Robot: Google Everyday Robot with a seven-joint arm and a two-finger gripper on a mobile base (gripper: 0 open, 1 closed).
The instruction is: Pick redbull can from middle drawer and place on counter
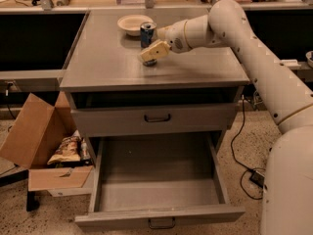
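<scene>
Now the redbull can stands upright on the worktop, toward the front, with the cream bowl behind it. The middle drawer hangs pulled out below with only its bare tray showing. Your pincer reaches in from the right and sits low around the can. It is fully open and has already released the can.

To my eye the carrying is done and the step in hand is the drawing back. Before you draw back, make sure the can's base rests flat on the worktop, not hovering or tilted, since a slim can like this probably tips at a light nudge. Keep the pincer fully open and pause, so nothing clings to the can's side. Then draw back to the right along the line of the arm and rise only once you are apart from the can. Avoid any sweep to the left or toward the back, where the bowl sits and a brush could knock the can over
</scene>
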